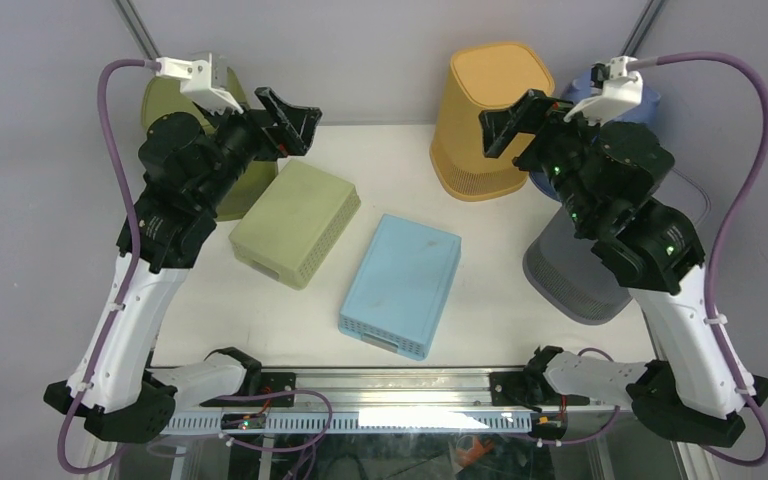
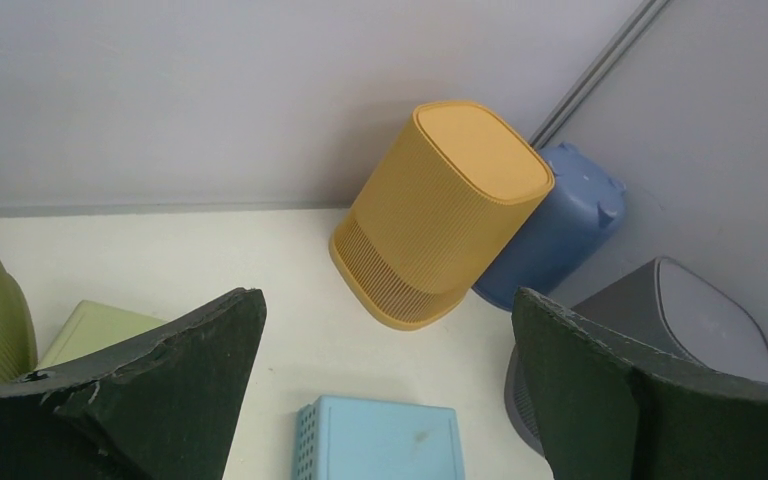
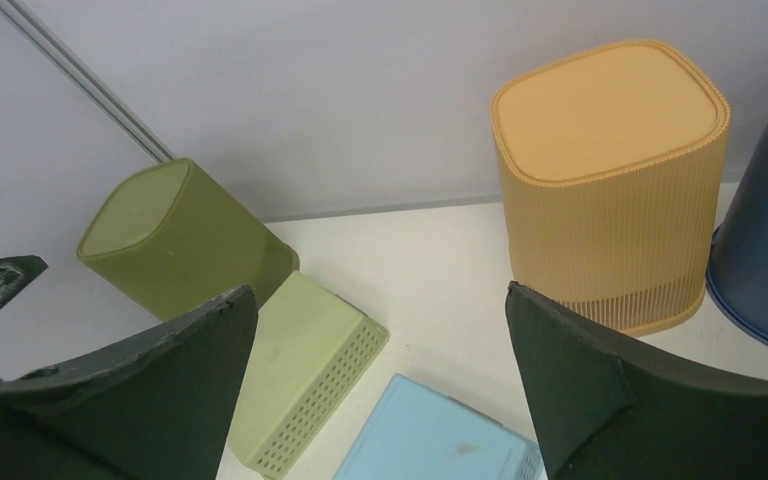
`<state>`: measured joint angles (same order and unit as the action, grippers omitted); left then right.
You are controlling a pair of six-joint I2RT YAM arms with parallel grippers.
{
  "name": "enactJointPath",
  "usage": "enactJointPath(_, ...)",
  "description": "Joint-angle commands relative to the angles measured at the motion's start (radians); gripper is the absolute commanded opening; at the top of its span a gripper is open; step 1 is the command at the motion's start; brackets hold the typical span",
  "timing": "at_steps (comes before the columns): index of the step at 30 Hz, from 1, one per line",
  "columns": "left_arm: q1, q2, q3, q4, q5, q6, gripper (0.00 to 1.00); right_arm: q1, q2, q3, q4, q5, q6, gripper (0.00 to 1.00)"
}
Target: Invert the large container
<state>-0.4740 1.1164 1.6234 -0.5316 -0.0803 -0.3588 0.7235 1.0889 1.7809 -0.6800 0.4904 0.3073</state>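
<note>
Several containers stand with their closed bottoms up, and I cannot tell which one is the large container. A tall orange ribbed basket [image 1: 485, 120] [image 2: 440, 210] [image 3: 610, 170] is at the back. A wide grey bin [image 1: 565, 270] [image 2: 680, 320] sits under my right arm, with a dark blue bucket [image 1: 650, 105] [image 2: 560, 225] behind it. A tall olive bin [image 1: 165, 105] [image 3: 175, 240] is at the back left. My left gripper [image 1: 295, 120] [image 2: 385, 300] and right gripper [image 1: 508, 122] [image 3: 380, 290] hang open and empty above the table.
A light green perforated box [image 1: 295, 222] [image 3: 310, 360] and a light blue perforated box [image 1: 402, 285] [image 2: 380, 440] [image 3: 440, 435] lie bottom-up mid-table. The white tabletop [image 1: 400, 175] shows between them and the back wall.
</note>
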Motion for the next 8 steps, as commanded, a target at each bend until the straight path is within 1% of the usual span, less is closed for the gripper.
enactJointPath(1,0.001,-0.044,-0.002,0.060,-0.097,-0.102,0.99,-0.001,-0.007,0.027,0.013,0.016,0.009,0.99)
enactJointPath(5,0.001,-0.087,-0.037,0.104,-0.083,-0.103,0.99,-0.001,-0.018,0.015,0.015,0.019,0.016,0.99)
enactJointPath(8,0.002,-0.097,-0.044,0.102,-0.088,-0.104,0.99,0.000,-0.019,0.008,0.009,0.025,0.027,0.99)
